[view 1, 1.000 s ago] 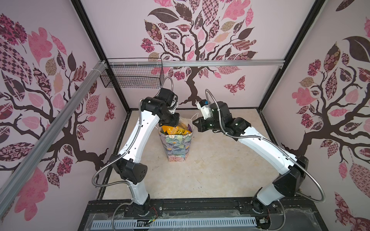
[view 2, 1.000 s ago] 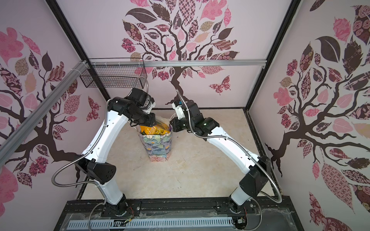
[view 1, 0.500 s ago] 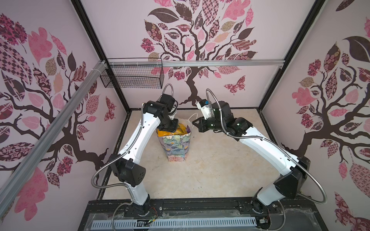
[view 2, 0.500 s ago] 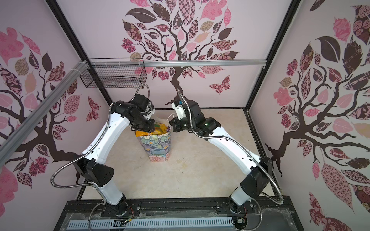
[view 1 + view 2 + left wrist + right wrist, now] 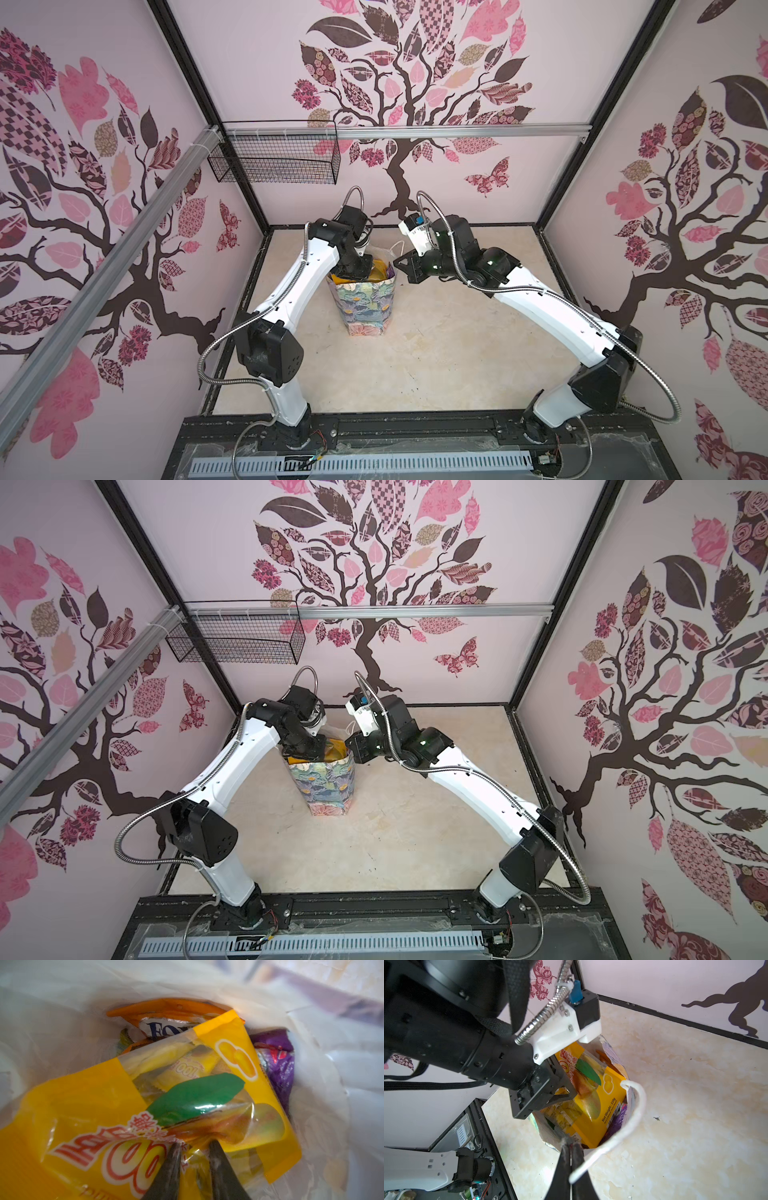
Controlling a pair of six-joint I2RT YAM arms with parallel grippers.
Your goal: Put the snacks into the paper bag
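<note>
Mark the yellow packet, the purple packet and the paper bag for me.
yellow packet (image 5: 79, 1105), left wrist view, on its plain yellow panel.
purple packet (image 5: 278, 1068), left wrist view, on its crinkled face.
paper bag (image 5: 365, 309), in a top view, on its printed front wall.

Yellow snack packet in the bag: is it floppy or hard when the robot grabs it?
Probably floppy: its film puckers where the left gripper pinches the yellow packet inside the paper bag. Likely slippery too, since its glossy surface shines. Small wrapped sweets show through its clear window, so it may sag and shift.
</note>
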